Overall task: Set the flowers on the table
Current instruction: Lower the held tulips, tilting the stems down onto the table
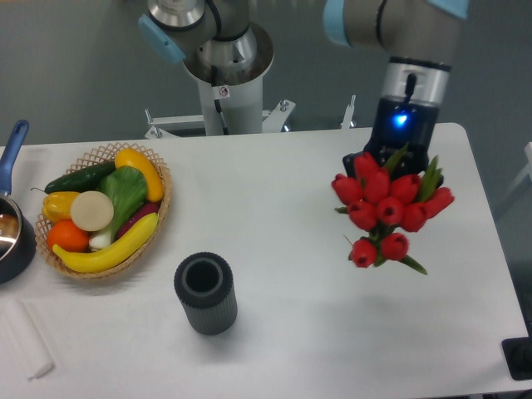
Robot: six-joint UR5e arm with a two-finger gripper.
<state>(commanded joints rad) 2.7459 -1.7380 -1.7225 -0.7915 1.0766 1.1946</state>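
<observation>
The flowers (384,208), a bunch of red tulips with green leaves, hang in the air over the right part of the white table (283,208). Their heads face the camera, so the stems are hidden behind them. My gripper (396,148), with a blue light on its wrist, reaches down from the far side straight into the bunch. Its fingers are covered by the blooms, and the bunch stays up only by their hold.
A wicker basket (164,179) of fruit and vegetables sits at the left. A dark ribbed cylinder (205,293) stands front centre. A pot (12,237) and a small white block (25,342) are at the left edge. The robot base (224,79) rises behind the table.
</observation>
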